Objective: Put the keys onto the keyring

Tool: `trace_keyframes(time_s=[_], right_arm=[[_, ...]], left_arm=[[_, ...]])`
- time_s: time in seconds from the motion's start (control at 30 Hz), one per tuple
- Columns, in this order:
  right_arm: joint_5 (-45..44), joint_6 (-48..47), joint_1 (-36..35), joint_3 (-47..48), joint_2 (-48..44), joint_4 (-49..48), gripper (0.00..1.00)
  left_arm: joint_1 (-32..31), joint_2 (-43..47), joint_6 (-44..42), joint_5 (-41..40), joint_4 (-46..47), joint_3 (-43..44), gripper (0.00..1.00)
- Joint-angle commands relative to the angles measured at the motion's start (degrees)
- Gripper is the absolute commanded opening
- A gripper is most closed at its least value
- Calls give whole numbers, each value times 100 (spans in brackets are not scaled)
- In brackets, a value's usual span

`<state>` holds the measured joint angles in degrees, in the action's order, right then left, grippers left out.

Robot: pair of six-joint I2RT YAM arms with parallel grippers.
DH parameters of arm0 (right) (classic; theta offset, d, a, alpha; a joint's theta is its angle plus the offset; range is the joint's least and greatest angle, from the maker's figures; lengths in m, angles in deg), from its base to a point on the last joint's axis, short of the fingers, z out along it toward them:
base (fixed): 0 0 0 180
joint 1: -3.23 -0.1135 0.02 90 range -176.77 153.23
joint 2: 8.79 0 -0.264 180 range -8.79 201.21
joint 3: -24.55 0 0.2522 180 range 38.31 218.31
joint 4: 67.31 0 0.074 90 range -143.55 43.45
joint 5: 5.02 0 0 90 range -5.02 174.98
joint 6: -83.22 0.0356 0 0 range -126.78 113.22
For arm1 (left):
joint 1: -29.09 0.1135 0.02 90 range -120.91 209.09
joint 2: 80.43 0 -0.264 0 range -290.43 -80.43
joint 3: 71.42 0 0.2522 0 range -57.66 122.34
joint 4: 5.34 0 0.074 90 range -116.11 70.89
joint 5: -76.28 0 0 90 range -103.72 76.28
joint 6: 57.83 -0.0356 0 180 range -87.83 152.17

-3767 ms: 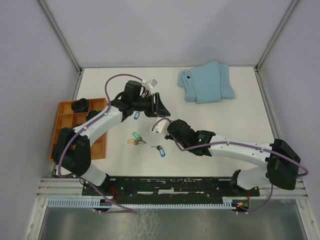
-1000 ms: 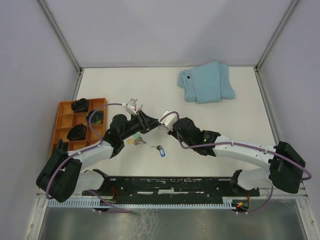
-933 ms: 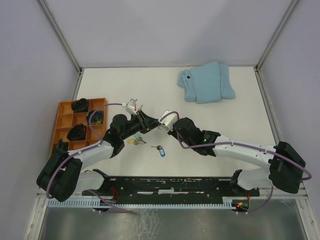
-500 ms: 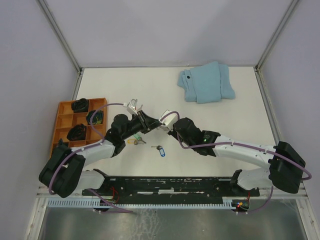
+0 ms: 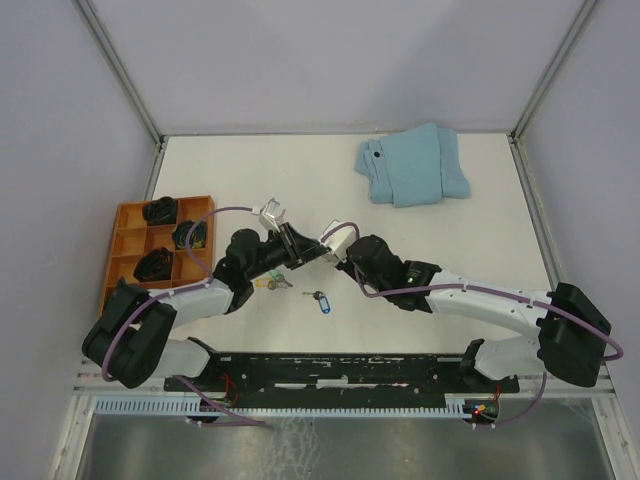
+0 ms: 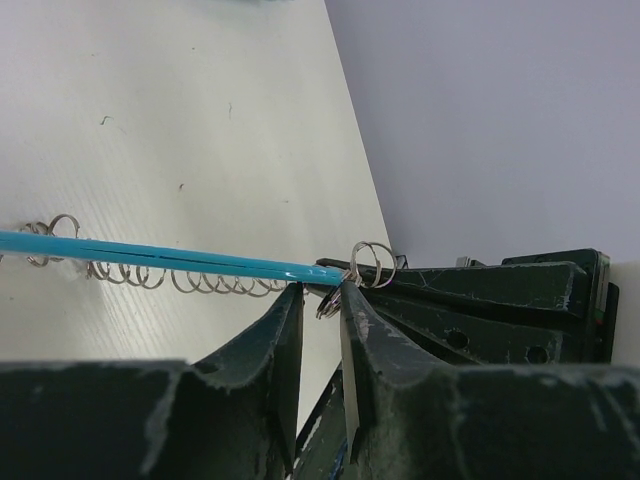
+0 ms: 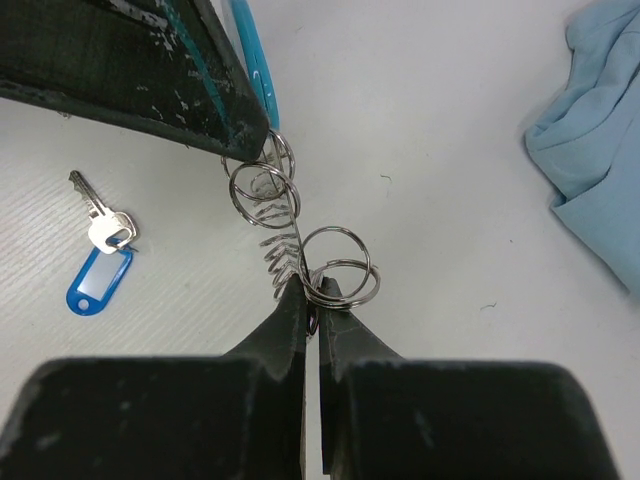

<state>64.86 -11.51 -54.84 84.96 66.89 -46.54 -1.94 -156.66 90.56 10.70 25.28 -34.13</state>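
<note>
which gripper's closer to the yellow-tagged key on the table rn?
Left. The left gripper sits just up and right of the yellow-tagged key; the right gripper is farther right, beyond the left one's fingertips.

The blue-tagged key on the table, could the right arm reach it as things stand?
Probably not yet: the blue-tagged key lies uncovered nearby, but the right hand is shut on the keyring, so it isn't free.
</note>
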Motion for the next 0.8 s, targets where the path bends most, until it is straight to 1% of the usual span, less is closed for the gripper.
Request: trace_keyframes(time_s=[0.0,0.07,0.13,0.17,0.23,0.27,0.4,0.43,0.47,0.63,0.77], right_arm=[[201,122,-4,26,-5,89,1],[201,122,-7,35,-5,92,1],[204,121,-11,32,6,106,1],[202,128,-9,29,0,104,1],[193,143,-7,12,1,112,1],[193,159,-7,0,1,118,1],[193,282,-4,-99,-62,129,1],[193,325,3,-115,-89,137,3],[194,372,2,-139,-123,155,7],[210,586,52,-345,-284,294,36],[409,710,248,-544,-605,469,53]], left_arm=[[-61,-96,-92,148,401,64,28],[-77,-135,-90,187,475,50,27],[-88,-138,-111,186,501,55,23],[-89,-138,-136,179,501,56,18],[-92,-117,-216,176,415,96,5],[-88,-106,-266,169,342,127,3],[-90,23,-519,166,54,252,3],[-93,61,-617,165,-69,337,3],[-90,111,-724,161,-235,400,3],[-124,334,-1602,91,-1450,999,3],[-212,363,-2183,-98,-2586,1613,3]])
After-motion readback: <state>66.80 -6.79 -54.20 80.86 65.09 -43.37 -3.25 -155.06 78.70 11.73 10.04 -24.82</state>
